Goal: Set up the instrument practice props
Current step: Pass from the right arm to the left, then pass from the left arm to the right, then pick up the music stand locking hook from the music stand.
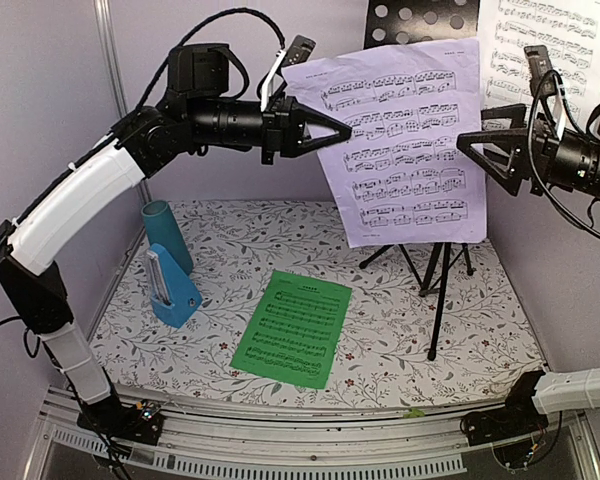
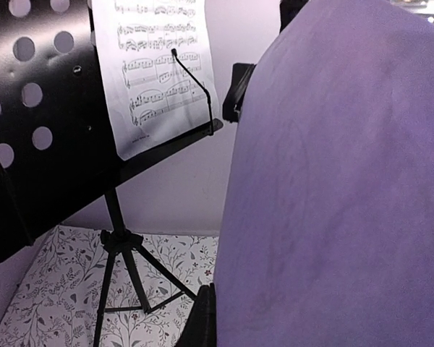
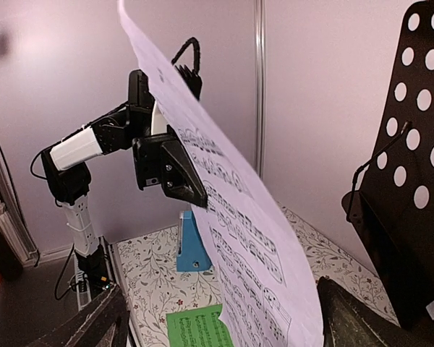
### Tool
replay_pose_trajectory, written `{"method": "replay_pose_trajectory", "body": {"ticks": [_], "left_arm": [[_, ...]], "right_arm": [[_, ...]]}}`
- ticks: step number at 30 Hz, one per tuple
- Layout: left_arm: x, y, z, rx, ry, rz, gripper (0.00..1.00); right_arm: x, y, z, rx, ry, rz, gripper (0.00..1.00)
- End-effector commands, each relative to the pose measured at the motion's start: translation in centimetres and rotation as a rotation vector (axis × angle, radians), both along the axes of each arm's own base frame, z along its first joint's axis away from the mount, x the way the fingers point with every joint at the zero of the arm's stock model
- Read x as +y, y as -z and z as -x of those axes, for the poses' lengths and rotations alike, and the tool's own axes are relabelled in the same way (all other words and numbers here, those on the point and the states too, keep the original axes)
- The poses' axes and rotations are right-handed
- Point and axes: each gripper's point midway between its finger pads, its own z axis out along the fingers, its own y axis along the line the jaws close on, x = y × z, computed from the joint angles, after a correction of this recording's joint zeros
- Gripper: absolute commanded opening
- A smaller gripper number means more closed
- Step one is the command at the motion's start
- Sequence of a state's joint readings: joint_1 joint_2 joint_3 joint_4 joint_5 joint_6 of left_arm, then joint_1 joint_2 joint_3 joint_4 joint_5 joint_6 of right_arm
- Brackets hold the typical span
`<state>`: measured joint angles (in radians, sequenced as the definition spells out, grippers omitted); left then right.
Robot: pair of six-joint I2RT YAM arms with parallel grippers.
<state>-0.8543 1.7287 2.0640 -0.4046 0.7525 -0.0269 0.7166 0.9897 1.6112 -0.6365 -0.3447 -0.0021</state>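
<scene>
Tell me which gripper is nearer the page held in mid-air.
Left: the left gripper grips the page at its left edge; the right gripper stands open beside its right edge.

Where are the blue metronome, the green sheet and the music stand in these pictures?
blue metronome (image 1: 177,293), top external view, its blue side face
green sheet (image 1: 292,328), top external view, middle of the page
music stand (image 2: 65,123), left wrist view, its perforated black desk

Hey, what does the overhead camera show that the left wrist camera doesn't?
Only overhead: the green sheet-music page, blue metronome and teal cup. Only left wrist: the thin wire retainer lying across the white page on the music stand. Both: that perforated stand, that white page, and the pale page the shut left pincer holds up.
</scene>
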Motion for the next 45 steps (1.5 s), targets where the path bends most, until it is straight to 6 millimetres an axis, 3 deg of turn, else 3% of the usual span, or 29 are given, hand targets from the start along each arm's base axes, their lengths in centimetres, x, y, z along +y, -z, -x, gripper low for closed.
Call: {"method": "replay_pose_trajectory", "body": {"ticks": [1, 6, 14, 19, 20, 22, 25, 31, 35, 39, 45], "left_arm": [[0.1, 1.0, 0.2, 0.016, 0.038, -0.042, 0.0], [-0.1, 1.1, 0.4, 0.022, 0.059, -0.043, 0.0], [-0.3, 1.2, 0.6, 0.02, 0.074, -0.047, 0.0], [-0.8, 1.2, -0.7, 0.018, 0.016, -0.047, 0.0], [-0.9, 1.2, -1.1, 0.016, -0.003, -0.045, 0.0], [-1.0, 0.6, -2.3, 0.012, -0.063, -0.023, 0.29], [-1.1, -0.8, -4.6, -0.009, -0.195, 0.045, 0.49], [-0.9, -4.0, -8.2, -0.045, -0.393, 0.24, 0.59], [-1.4, -5.0, -10.7, -0.06, -0.516, 0.338, 0.62], [-3.5, -4.3, -12.7, -0.082, -0.594, 0.354, 0.58], [-6.7, -2.8, -14.2, -0.115, -0.686, 0.352, 0.55]], "right_arm": [[0.5, -0.2, 0.6, -0.034, -0.051, 0.036, 0.88], [1.2, 0.4, 0.4, -0.011, -0.08, 0.064, 0.68], [1.3, -0.5, -0.1, -0.025, -0.067, 0.057, 0.37], [0.9, -1.6, -0.5, -0.024, -0.024, 0.021, 0.0], [0.7, -1.9, -0.7, -0.022, -0.008, 0.013, 0.0], [0.2, -2.4, -1.1, -0.016, 0.029, -0.005, 0.0], [-0.6, -3.7, -2.5, 0.029, 0.122, -0.064, 0.0], [-4.1, -9.3, -4.3, -0.015, 0.329, -0.273, 0.0], [-8.6, -12.7, -5.4, -0.061, 0.553, -0.423, 0.0], [-10.7, -14.6, -5.7, -0.123, 0.655, -0.506, 0.0], [-11.6, -16.3, -5.4, -0.199, 0.692, -0.524, 0.0]]}}
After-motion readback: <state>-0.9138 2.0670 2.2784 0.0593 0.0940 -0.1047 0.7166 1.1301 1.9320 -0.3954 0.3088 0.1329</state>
